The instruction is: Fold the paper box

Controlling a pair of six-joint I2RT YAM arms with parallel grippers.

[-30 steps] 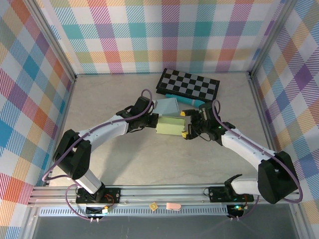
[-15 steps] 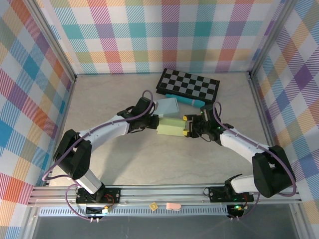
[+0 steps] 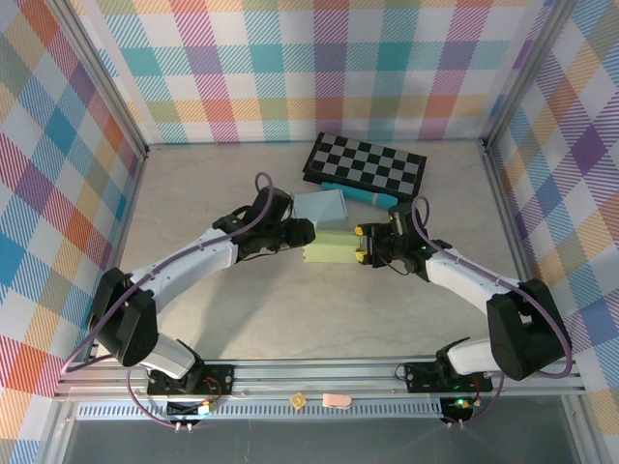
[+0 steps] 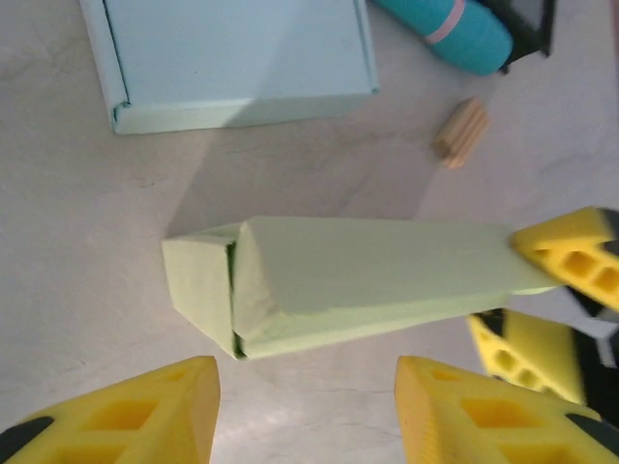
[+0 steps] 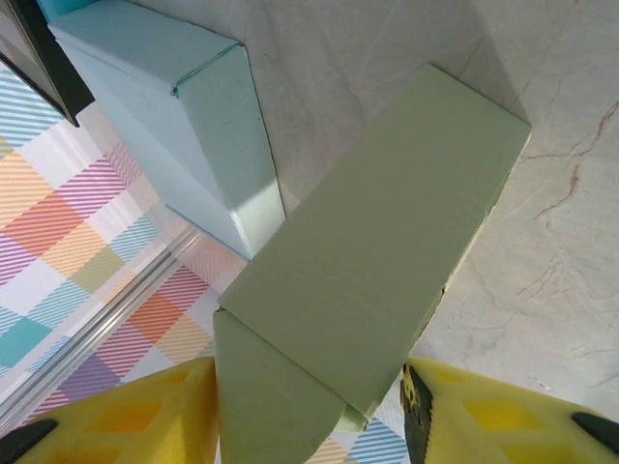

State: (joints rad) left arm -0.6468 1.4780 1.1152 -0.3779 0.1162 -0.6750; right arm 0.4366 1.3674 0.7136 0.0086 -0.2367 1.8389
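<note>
Plaid walls round a pale worktop (image 3: 242,309). Near its middle, green box (image 3: 327,249), lying flat, long sides running left to right. Clamped on its right end: right gripper (image 3: 360,245), one yellow finger on each side. Just off the left end, left gripper (image 4: 308,396), fingers apart, gripping nothing. Just behind, blue box (image 3: 321,205); beside that, teal tube (image 3: 363,195). Toward the far edge, chessboard (image 3: 366,162).

A teal tube (image 3: 366,196) lies beside the checkerboard (image 3: 368,162).
</note>
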